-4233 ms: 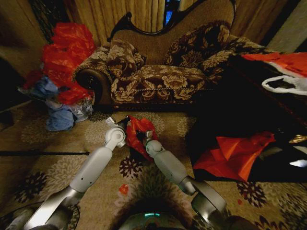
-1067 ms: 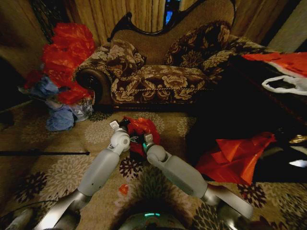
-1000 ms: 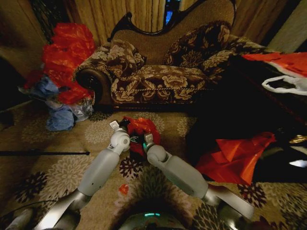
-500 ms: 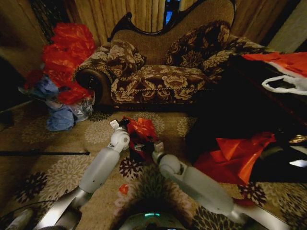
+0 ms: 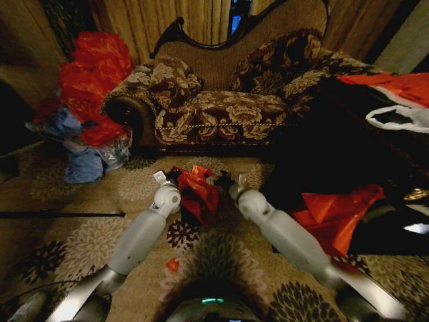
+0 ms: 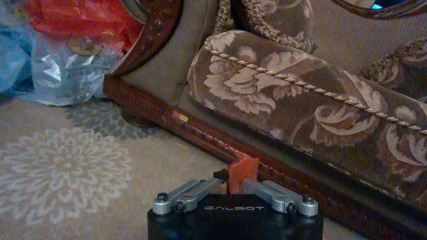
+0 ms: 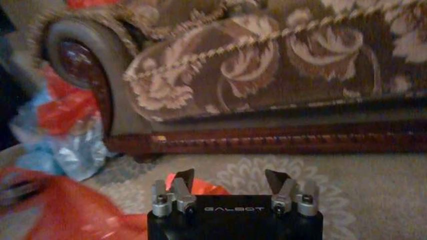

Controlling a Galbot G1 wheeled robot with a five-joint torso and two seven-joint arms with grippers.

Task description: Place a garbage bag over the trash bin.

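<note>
The garbage bag (image 5: 198,189) is a crinkly red bundle on the carpet in front of the sofa, draped over the black trash bin (image 5: 189,217), of which just a dark sliver shows below the plastic. My left gripper (image 5: 167,176) is at the bag's left edge. The left wrist view shows this gripper (image 6: 235,182) shut on a red strip of the bag (image 6: 241,172). Just right of the bag, my right gripper (image 5: 226,181) is apart from it. In the right wrist view this gripper (image 7: 229,179) is open, with red plastic (image 7: 60,210) beyond and beside it.
The patterned sofa (image 5: 221,100) stands close behind the bin. A tall pile of red and blue bags (image 5: 90,74) sits at the left. A flat red plastic heap (image 5: 328,215) lies at the right by a dark table (image 5: 348,134). A red scrap (image 5: 173,263) lies on the carpet.
My right gripper has let go of the bag, opened and swung to the right and towards the sofa. The bag has slumped over the bin. The left gripper has kept its hold.
</note>
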